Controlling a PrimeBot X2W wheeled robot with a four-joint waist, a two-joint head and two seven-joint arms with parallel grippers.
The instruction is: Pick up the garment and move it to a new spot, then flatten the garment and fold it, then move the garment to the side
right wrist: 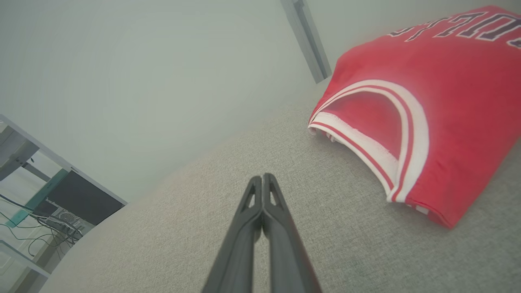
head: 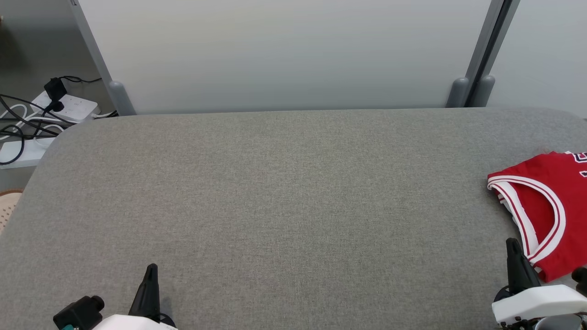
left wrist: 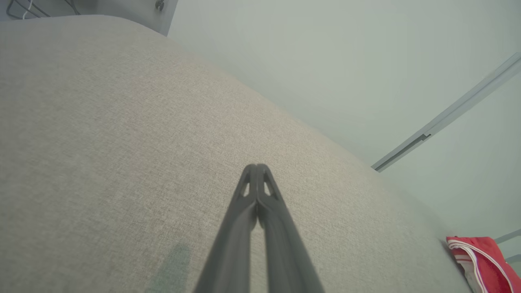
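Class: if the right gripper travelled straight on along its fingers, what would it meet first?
The right gripper would probably meet bare grey tabletop first; the red jersey lies just right of that line, though depth is unclear.

jersey (head: 557,206) cut by right edge, lettering (right wrist: 460,26) cropped

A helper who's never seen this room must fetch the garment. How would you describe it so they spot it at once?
Find the big grey fabric-covered table. At its right end, as the robot faces it, just past the shut right gripper, lies the garment. It is the one bright red thing there: a jersey with white-and-red striped trim and dark lettering.
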